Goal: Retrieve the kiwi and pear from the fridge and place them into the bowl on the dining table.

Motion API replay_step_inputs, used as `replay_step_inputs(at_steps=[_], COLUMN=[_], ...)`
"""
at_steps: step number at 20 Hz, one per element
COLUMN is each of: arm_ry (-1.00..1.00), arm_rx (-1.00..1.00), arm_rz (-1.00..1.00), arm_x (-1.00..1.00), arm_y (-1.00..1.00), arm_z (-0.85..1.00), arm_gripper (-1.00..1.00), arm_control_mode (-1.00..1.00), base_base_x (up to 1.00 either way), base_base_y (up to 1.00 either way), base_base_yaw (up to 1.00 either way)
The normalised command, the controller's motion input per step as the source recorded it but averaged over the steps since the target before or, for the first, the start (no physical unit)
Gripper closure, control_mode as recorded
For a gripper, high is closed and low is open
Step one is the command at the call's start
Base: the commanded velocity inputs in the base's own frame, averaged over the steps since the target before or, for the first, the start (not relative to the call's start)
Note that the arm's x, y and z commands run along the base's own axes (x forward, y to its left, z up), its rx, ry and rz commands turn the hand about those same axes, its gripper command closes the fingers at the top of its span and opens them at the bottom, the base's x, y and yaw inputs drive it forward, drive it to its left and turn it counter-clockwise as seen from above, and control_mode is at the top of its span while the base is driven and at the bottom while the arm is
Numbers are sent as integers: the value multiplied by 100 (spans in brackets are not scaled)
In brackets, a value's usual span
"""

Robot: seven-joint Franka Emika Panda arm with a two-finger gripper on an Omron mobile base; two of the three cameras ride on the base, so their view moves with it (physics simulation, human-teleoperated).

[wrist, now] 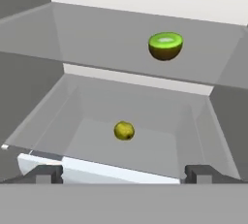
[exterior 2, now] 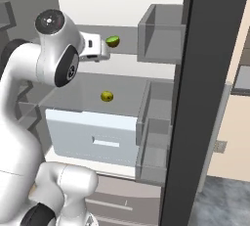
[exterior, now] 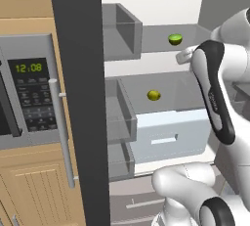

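Fingers stand fully spread with nothing between them, aimed into the open fridge. Ahead and above them the kiwi, a halved fruit with its pale cut face up, rests on the upper glass shelf. Nearer and below, almost centred between the two tips, the pear lies on the lower shelf, above the pale drawer. Neither fruit is touched yet. Both look small and light, so weight should not matter. The pear's rounded skin could roll or squirt out, so a pinch across its widest middle seems safest. The kiwi looks soft; gripping its brown sides below the cut face, gently, would likely avoid crushing it.
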Motion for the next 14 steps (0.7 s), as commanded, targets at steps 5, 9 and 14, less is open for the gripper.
replay_step_inputs(at_steps=[5, 9, 14], arm_ry=[-5, -13, -7], arm_rx=[0, 0, 3], arm_rz=[-9, -10, -11], arm_x=[35, 31, 25], arm_y=[-1, -7, -12], arm_z=[0, 0, 1], arm_gripper=[-100, -100, -100], arm_control_mode=[-100, -100, -100], base_base_x=[0, 0, 0], base_base_y=[0, 0, 0], base_base_yaw=[0, 0, 0])
